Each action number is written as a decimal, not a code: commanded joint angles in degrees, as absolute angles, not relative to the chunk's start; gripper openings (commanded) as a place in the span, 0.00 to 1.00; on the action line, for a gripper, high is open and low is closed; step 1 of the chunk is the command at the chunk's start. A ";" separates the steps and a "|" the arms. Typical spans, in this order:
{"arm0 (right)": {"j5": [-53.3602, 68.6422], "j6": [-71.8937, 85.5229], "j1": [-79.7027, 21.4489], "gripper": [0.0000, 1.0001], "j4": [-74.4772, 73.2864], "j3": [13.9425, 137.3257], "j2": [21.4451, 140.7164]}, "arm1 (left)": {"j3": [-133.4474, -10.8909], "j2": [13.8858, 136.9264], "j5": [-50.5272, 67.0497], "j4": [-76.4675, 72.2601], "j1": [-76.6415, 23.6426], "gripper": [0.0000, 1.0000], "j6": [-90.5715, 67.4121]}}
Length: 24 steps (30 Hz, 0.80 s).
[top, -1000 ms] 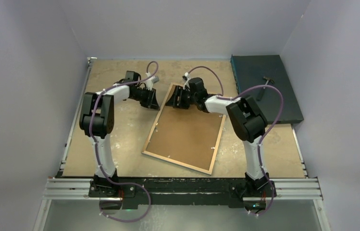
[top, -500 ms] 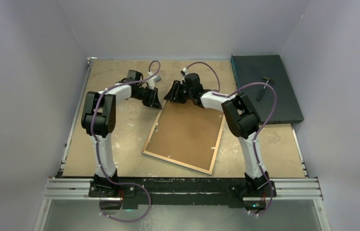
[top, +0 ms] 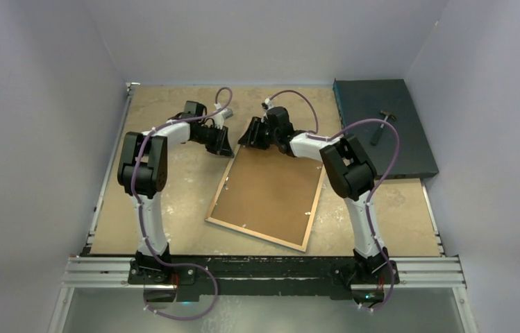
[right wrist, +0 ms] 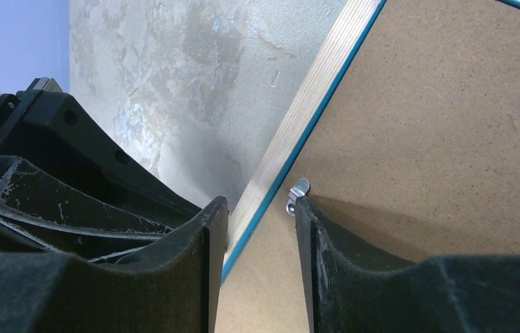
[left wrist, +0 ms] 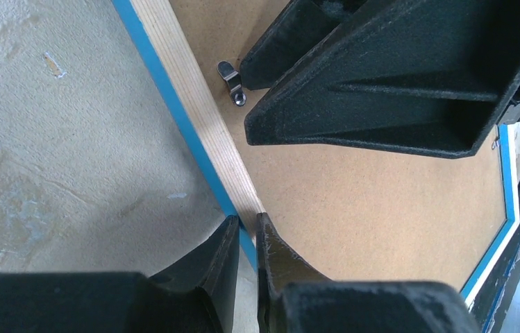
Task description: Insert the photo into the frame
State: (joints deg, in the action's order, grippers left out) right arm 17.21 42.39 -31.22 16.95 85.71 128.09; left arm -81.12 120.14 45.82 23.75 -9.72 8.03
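The left gripper [left wrist: 246, 225] is found with its jaws drawn almost together, a narrow slit between them. It is set over the left rail of the frame [left wrist: 194, 104], close to the far-left corner. Whether the rail is actually pinched cannot be told.

The right gripper [right wrist: 260, 208] is partly open and is close to the same rail. One finger is near the rail; the other touches a small metal clip [right wrist: 298, 189] on the backing board [right wrist: 451, 139].

The frame lies back-up and skewed at the table's middle. The photo is not seen in any view.

The step in hand is judged to be turning the clip. The frame should be steadied by the left gripper, and the clip pushed sideways rather than downward.

Clip contact is shown only by the wrist views. Only the overhead view shows the frame's whole outline and the dark slab [top: 382, 139] at far right.
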 commanded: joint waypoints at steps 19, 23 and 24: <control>27.00 32.08 -31.15 0.35 13.67 91.45 136.05 | -81.22 122.64 45.94 24.39 -12.82 0.08 11.40; 28.70 31.77 -31.34 0.34 14.42 90.47 135.80 | -80.87 122.78 46.08 24.19 -13.09 0.07 11.44; 29.04 31.75 -31.49 0.33 14.49 90.29 135.91 | -80.78 122.78 46.11 24.11 -13.09 0.07 11.48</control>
State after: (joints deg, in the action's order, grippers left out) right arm 27.88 34.41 -29.67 17.37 91.00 132.70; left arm -81.14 120.14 45.82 23.86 -9.89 9.21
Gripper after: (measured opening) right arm 0.341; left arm 0.095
